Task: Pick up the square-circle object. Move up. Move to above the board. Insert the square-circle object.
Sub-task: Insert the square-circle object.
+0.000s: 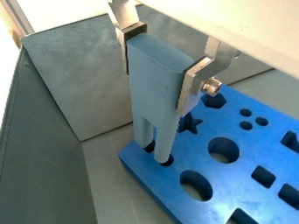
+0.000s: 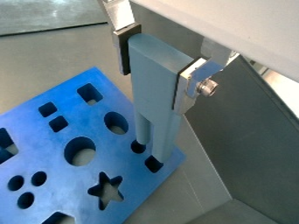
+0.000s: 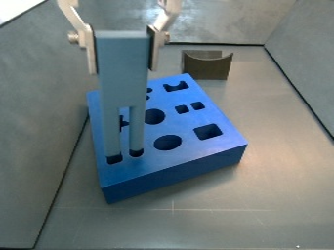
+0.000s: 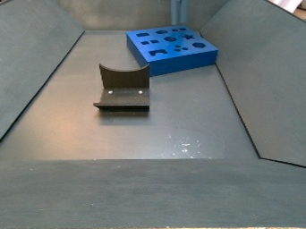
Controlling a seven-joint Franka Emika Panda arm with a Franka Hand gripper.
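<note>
Here we see the gripper point(image 1: 162, 59) clamping the upright square-circle object point(image 1: 159, 92), its prongs just above holes in the board point(image 1: 233, 188).

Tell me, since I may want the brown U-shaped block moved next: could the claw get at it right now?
Probably not yet: the claw is shut on the square-circle object, prongs just above the board. The U-shaped block itself sits apart, uncovered.

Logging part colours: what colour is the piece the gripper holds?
Light grey-blue square-circle object in the gripper; clearest in a side view.
</note>
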